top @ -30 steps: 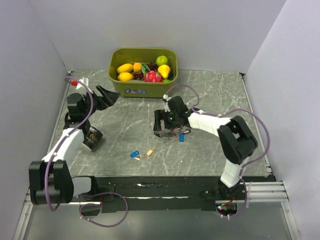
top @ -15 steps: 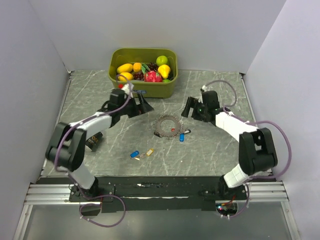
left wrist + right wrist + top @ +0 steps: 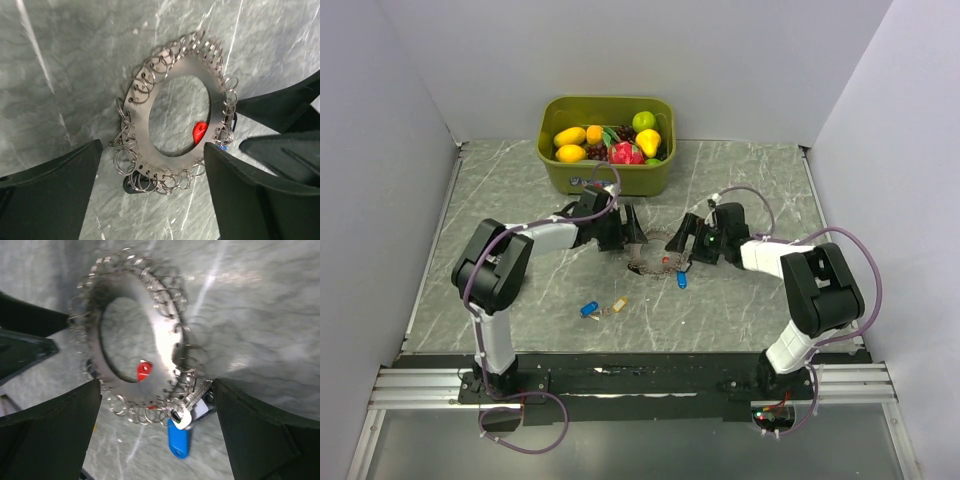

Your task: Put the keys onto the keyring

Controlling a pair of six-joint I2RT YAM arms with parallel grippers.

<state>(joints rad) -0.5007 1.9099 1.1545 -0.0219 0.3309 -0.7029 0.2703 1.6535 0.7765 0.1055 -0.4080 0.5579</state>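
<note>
Silvery keyring [image 3: 185, 64] lies mid-tabletop between our left gripper [image 3: 154, 147] and right gripper [image 3: 156, 384], both spread wide, holding nothing. If both close together, we risk them clashing or shoving the keyring away.

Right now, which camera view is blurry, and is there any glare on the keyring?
Left wrist view: sharp, the keyring evenly lit with little glare. Right wrist view: smeared with blur, most on the ring's small loops, with a bright glare along its flat band above the blue key. Top external view: in focus, soft even light, no harsh shadows on the table.
</note>
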